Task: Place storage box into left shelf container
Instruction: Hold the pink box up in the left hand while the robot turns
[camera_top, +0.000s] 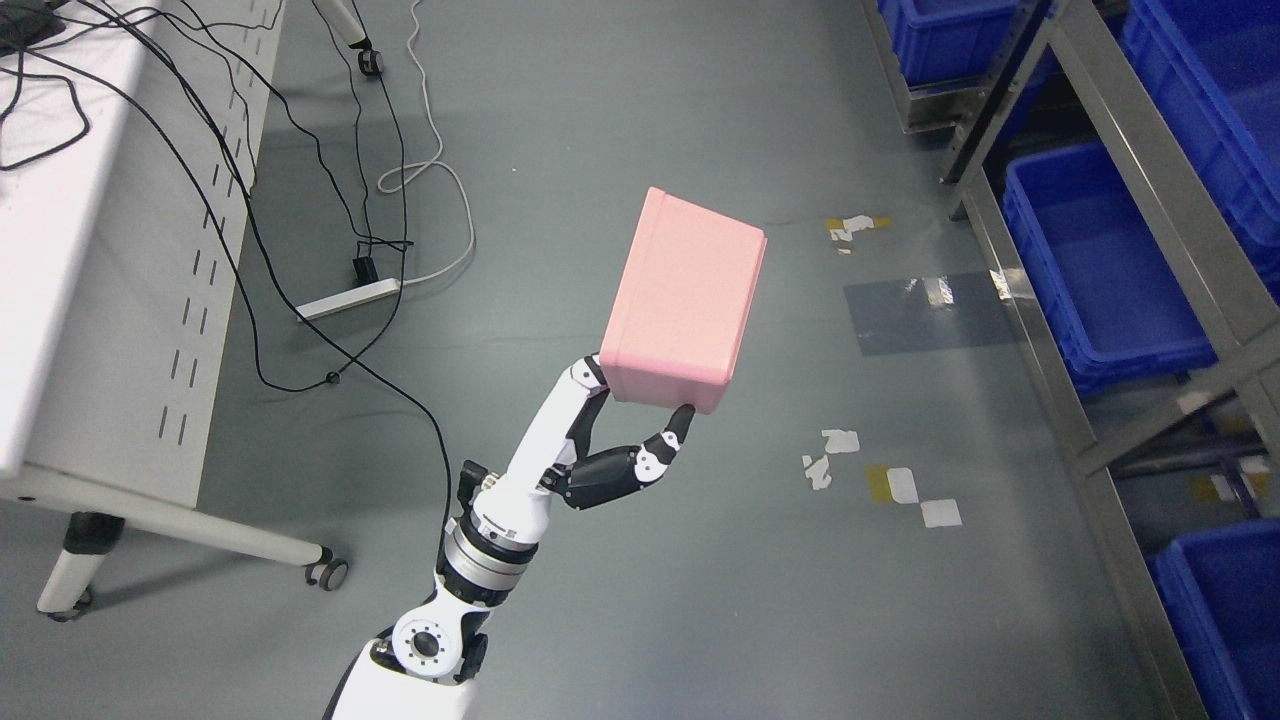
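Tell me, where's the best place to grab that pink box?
Probably at its near bottom edge, coming from below, as the left hand does now. The pink box is tilted with its flat underside facing the camera, so its broad faces look too wide for fingers; the edge lets a thumb and fingers pinch it.

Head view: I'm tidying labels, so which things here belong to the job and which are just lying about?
Job:
left hand, gripping
pink box, held above the floor
blue bins on the shelf, right

Lying about:
white table
black cables
power strip
tape scraps on the floor
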